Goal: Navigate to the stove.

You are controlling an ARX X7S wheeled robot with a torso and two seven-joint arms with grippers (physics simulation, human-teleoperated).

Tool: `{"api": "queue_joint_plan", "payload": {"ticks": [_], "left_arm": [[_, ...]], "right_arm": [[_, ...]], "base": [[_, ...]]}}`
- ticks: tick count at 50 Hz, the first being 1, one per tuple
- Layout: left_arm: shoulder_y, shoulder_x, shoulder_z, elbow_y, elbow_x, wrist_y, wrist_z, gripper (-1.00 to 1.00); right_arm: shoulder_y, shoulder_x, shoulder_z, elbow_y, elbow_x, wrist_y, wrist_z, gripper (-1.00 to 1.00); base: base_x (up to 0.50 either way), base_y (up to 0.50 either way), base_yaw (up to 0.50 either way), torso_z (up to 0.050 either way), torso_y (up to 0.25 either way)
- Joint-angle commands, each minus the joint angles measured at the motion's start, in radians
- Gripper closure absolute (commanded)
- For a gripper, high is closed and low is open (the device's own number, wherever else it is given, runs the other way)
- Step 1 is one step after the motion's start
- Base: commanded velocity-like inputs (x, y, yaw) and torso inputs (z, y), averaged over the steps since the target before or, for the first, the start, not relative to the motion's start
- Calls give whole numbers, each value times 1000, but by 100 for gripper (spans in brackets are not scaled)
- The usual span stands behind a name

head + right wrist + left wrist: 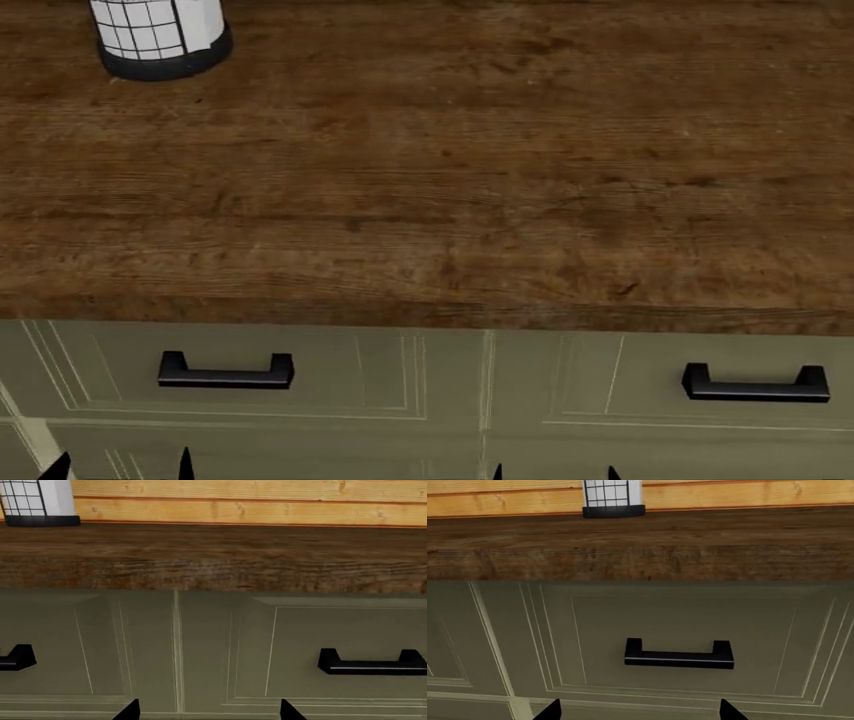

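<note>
The stove is out of view in every frame. I face a brown wood counter above olive-green drawer fronts. My left gripper is open and empty, its black fingertips wide apart in front of a drawer with a black handle. My right gripper is open and empty, facing the seam between two drawers. In the head view only the fingertips show at the bottom edge, left gripper and right gripper.
A white cylinder with a black grid and black base stands at the counter's far left; it also shows in the left wrist view and the right wrist view. A light wood plank wall backs the counter. Two black drawer handles sit below.
</note>
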Motion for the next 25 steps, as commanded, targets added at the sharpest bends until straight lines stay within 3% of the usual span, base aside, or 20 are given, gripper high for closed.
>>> {"api": "queue_joint_plan", "payload": {"ticks": [1, 25], "left_arm": [[16, 8, -4, 7, 14, 39, 28, -100], [16, -5, 10, 13, -1, 38, 15, -100]], "right_arm": [[-4, -13, 20, -6, -6, 8, -20, -100], [-3, 1, 2, -12, 6, 9, -5, -100]], "base": [[-8, -500, 0, 0, 0], [-8, -500, 0, 0, 0]]}}
